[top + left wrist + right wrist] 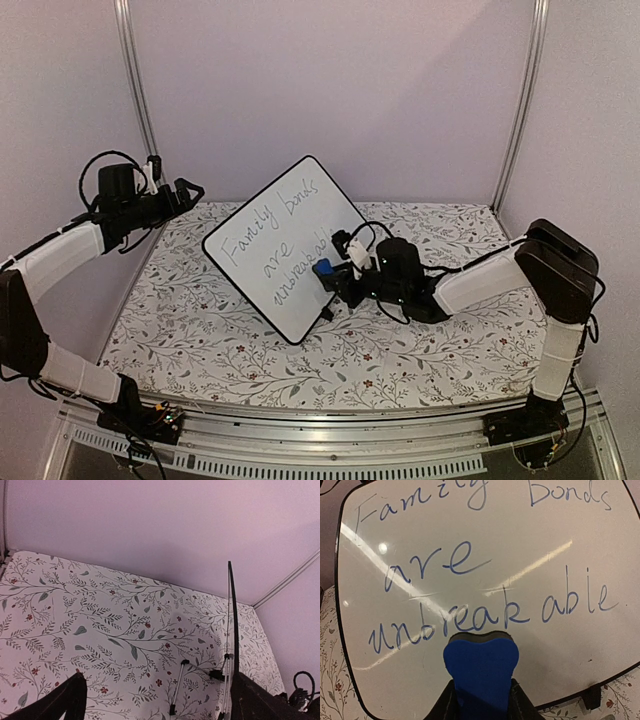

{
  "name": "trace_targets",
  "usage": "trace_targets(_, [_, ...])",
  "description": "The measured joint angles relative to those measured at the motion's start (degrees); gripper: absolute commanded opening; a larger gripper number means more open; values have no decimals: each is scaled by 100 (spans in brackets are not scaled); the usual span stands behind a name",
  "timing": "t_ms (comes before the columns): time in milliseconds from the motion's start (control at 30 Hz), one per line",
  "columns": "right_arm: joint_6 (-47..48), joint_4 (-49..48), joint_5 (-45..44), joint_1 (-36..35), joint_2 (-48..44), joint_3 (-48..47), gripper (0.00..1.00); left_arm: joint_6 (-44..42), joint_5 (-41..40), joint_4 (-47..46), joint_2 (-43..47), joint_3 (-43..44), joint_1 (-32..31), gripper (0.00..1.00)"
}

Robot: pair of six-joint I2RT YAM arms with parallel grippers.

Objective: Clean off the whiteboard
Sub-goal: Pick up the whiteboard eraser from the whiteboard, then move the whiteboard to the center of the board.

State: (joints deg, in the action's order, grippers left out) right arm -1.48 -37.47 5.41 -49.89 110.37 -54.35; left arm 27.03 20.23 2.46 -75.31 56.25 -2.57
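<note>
Blue eraser [480,672] fills the bottom of the right wrist view, pinched between the right jaws, which are closed tight on its narrow end. Its grey felt edge points at the board [485,560], just under the "break" of "unbreakable"; whether felt and surface touch, I cannot tell. The board bears blue handwriting: "Family bonds are unbreakable".

From above, the board [285,245] stands on the floral table [450,340] near its middle, propped on small black feet, its face turned toward the right arm. The eraser [323,268] sits against the lower right part of that face.

Left jaws are spread fully wide and grip nothing; their dark fingers [65,700] frame the bottom of the left wrist view. They hang high at the table's left side, well apart from the board [232,620], seen there edge-on.
</note>
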Motion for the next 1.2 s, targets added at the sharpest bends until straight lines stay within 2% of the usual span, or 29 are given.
trace_targets(233, [168, 1244, -37, -2, -782, -439, 27, 0, 2, 0, -7, 0, 0, 100])
trace_targets(567, [752, 4068, -37, -114, -848, -2789, 27, -87, -2, 24, -7, 2, -2, 100])
trace_targets(867, [1152, 5630, 63, -533, -50, -5031, 25, -186, 133, 557, 118, 393, -39, 100])
trace_targets(1100, [1180, 6559, 179, -726, 973, -6454, 26, -354, 531, 389, 656, -321, -59, 98])
trace_targets(1200, [1172, 6704, 131, -791, 1226, -6695, 27, -407, 667, 291, 645, -579, -142, 95])
